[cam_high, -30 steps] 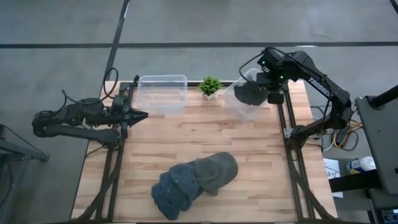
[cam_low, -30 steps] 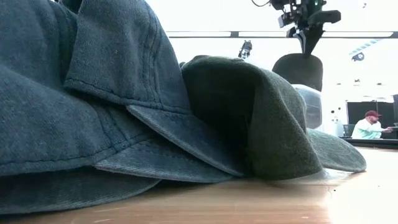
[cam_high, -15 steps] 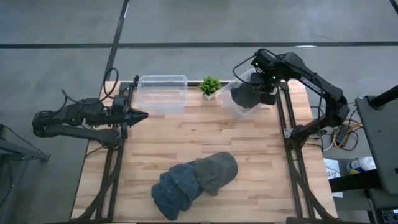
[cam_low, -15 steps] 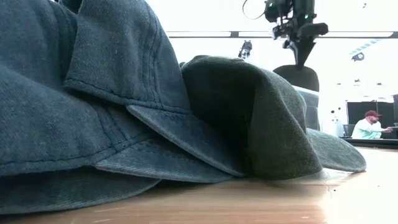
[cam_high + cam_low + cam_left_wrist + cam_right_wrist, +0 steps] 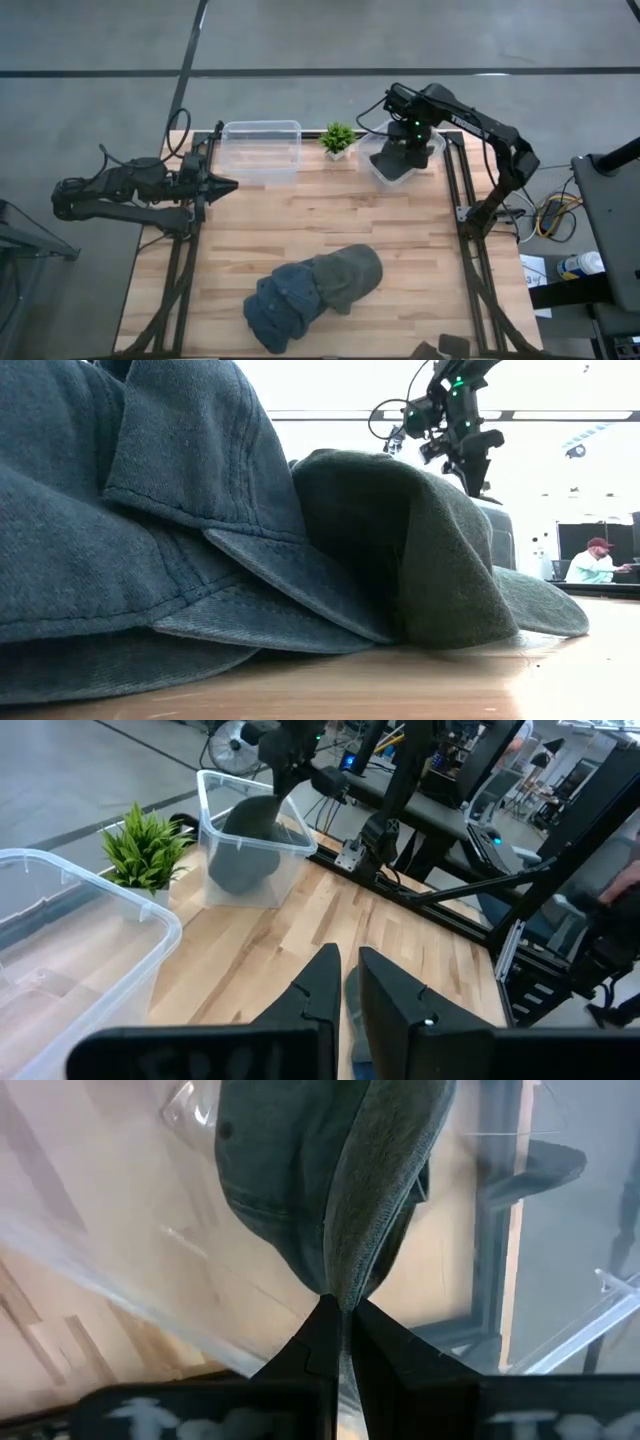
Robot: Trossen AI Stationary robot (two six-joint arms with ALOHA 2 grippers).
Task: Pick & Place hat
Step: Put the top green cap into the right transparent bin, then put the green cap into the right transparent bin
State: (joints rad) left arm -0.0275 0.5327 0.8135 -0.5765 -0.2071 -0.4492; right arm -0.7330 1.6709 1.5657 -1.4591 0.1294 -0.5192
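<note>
A dark grey hat (image 5: 396,160) hangs from my right gripper (image 5: 404,143) inside the clear bin (image 5: 430,158) at the table's far right. The left wrist view shows this hat (image 5: 240,845) down in that bin (image 5: 290,845). My right gripper (image 5: 340,1318) is shut on it. A pile of several dark hats (image 5: 315,288) lies on the table's near middle and fills the low view (image 5: 200,510). My left gripper (image 5: 226,185) waits shut near the left edge, touching nothing (image 5: 346,985). My right gripper pinches a folded ridge of the hat's fabric (image 5: 346,1285) between its two fingers, coming from above and pointing down. The hat hangs below the fingers, its crown (image 5: 280,1170) down inside the bin. Whether it rests on the bin's floor I cannot tell.
A second clear bin (image 5: 262,150) stands at the far left-middle, with a small green plant (image 5: 337,137) between the two bins. Bare wooden tabletop (image 5: 300,215) lies between the bins and the hat pile. A person (image 5: 592,560) sits far off in the room.
My right gripper has moved toward the table's left and down, still shut on the hat. The hat, first held above the far-right bin's rim, now hangs inside that bin.
</note>
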